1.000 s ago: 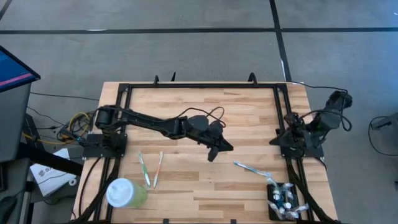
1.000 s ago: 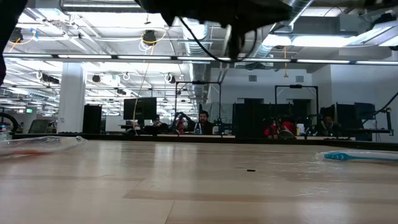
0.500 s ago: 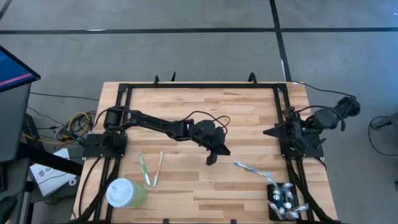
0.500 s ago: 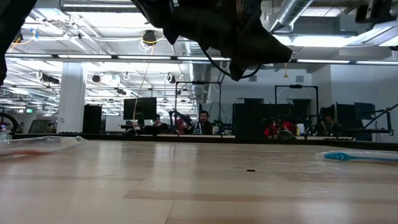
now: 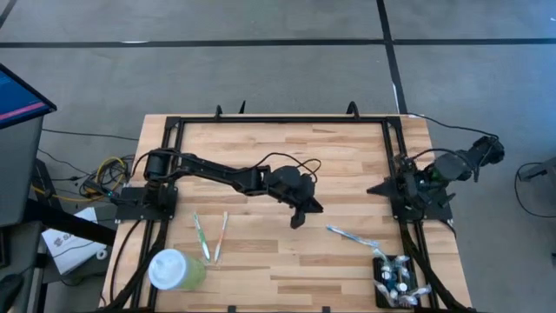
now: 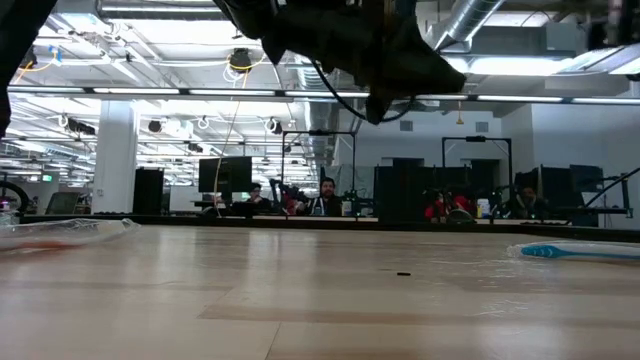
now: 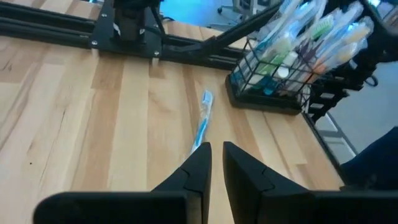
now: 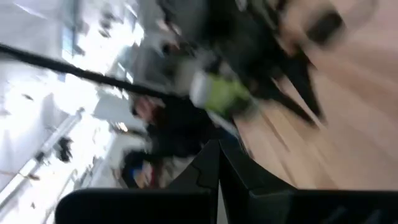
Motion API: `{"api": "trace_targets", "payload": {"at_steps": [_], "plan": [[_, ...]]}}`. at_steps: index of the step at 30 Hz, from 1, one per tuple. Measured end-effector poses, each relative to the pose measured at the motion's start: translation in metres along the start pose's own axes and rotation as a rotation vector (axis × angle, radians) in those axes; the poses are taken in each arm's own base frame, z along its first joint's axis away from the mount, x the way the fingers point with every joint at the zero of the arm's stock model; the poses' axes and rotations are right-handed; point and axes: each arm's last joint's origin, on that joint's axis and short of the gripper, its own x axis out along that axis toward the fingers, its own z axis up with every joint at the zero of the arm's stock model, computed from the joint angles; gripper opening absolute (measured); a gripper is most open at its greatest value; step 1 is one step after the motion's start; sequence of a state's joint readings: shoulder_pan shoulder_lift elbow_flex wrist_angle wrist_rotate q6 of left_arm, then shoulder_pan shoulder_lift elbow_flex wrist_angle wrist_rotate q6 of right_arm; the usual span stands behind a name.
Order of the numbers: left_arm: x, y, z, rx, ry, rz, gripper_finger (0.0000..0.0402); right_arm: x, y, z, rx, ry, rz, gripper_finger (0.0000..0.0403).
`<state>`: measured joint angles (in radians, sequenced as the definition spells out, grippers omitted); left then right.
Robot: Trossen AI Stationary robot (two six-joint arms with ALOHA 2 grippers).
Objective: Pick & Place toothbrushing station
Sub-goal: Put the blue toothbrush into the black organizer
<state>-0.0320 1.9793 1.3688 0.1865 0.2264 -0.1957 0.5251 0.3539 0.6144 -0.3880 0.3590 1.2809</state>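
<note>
The toothbrushing station (image 5: 395,280), a small black wire holder with several wrapped toothbrushes standing in it, stands at the table's near right corner; the left wrist view shows the station (image 7: 273,68) ahead. A blue toothbrush (image 5: 351,235) lies flat on the table between it and my left gripper (image 5: 297,219). That gripper hangs over the table's middle, slanting down toward the brush, shut to a narrow slit on nothing (image 7: 216,163). My right gripper (image 5: 373,187) waits shut (image 8: 218,158) at the table's right edge.
Two toothbrushes (image 5: 210,236) lie side by side at the near left. A pale green cup with a white lid (image 5: 176,269) stands at the near left corner. Black frame rails (image 5: 395,165) run along the table's left, far and right sides.
My left gripper has come down a little over the table's middle and rolled about its own line; its fingers keep the same narrow slit. My right arm has swung round at the table's right edge, staying folded near its base.
</note>
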Motion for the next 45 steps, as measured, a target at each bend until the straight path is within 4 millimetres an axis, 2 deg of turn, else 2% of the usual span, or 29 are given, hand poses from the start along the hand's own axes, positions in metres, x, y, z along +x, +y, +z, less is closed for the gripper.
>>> {"api": "trace_targets", "payload": {"at_steps": [2,10,14,16,21,28,38,42,45], "plan": [[-0.008,-0.001,0.009,-0.016,-0.03,0.014,0.0035,0.002,-0.007,-0.005,0.028,0.079,-0.067,0.0],[-0.058,-0.017,0.051,0.002,-0.147,0.156,0.0035,0.032,-0.027,-0.027,0.049,0.36,-0.349,0.0],[-0.075,-0.021,0.06,0.012,-0.161,0.206,0.0035,0.045,-0.038,-0.033,0.02,0.448,-0.486,0.0],[-0.077,-0.021,0.062,0.011,-0.167,0.22,0.0035,0.049,-0.047,-0.036,-0.01,0.507,-0.572,0.0],[-0.079,-0.021,0.062,0.007,-0.161,0.24,0.0035,0.066,-0.059,-0.037,-0.157,0.572,-0.645,0.0],[-0.079,-0.021,0.061,0.005,-0.151,0.245,0.0035,0.088,-0.078,-0.038,-0.119,0.685,-0.753,0.0],[-0.078,-0.02,0.056,0.002,-0.129,0.257,0.0035,0.117,-0.078,-0.04,-0.42,0.954,-0.777,0.0],[-0.078,-0.019,0.056,0.002,-0.129,0.257,0.0035,0.129,-0.085,-0.047,-0.442,1.035,-0.779,0.0002],[-0.078,-0.019,0.057,0.002,-0.13,0.257,0.0035,0.132,-0.092,-0.055,-0.456,1.089,-0.809,0.0023]]}}
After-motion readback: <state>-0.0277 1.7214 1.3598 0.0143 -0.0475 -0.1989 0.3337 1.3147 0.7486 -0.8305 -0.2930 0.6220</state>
